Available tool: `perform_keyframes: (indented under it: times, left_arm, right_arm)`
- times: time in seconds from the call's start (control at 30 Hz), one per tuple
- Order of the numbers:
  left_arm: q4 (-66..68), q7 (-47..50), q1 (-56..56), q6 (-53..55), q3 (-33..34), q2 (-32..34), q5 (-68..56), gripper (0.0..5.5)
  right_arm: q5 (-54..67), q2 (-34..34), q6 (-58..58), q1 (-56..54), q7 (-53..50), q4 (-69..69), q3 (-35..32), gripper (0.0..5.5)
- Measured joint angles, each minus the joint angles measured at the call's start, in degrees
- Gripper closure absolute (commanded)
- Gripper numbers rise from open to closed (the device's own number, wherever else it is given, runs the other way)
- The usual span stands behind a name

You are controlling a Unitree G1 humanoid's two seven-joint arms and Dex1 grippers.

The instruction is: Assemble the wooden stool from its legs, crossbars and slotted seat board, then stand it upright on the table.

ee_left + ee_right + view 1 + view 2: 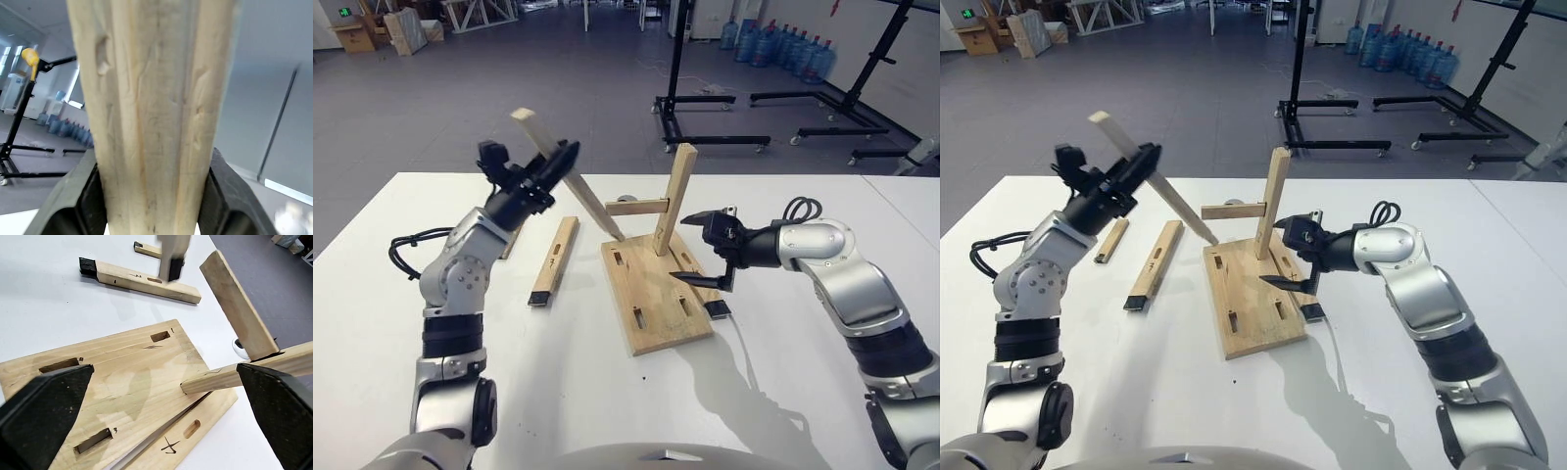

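In the head view the left gripper [558, 164] is clamped on a tilted leg [592, 206] whose low end is near the seat board [651, 318] lying flat on the table [372, 323]; in the left wrist view this wood looks stiff and light, best held mid-length; in the right wrist view the right gripper [165, 369] stands wide open and empty over the board.

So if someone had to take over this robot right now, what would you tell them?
Left tool: shut on the held leg, tilted, its lower end by the crossbar's free end.
Right tool: open, empty, over the board beside the upright leg.
Things: the board lies flat on the table. The upright leg stands on its far right part, and the crossbar juts left from it. A spare leg lies left of the board, a short piece farther left, and another leg by the board's right edge.
Done: one leg and the crossbar are up.
Left: seat the held leg, add the rest, stand the stool up.
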Motion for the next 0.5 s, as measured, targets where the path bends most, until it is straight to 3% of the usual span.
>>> perform_keyframes:
  times: [0.17,0.5]
  left_arm:
    - [11.08,-5.38,-1.98,2.29,2.34,0.72,-1.8,3.48]
    - [30.78,-17.14,-7.87,-2.8,-1.72,0.41,7.54,3.48]
  right_arm:
    - [1.01,0.52,1.05,0.58,-1.3,-0.27,0.08,0.1]
    - [1.41,1.89,1.2,0.82,-2.92,0.1,2.18,0.1]
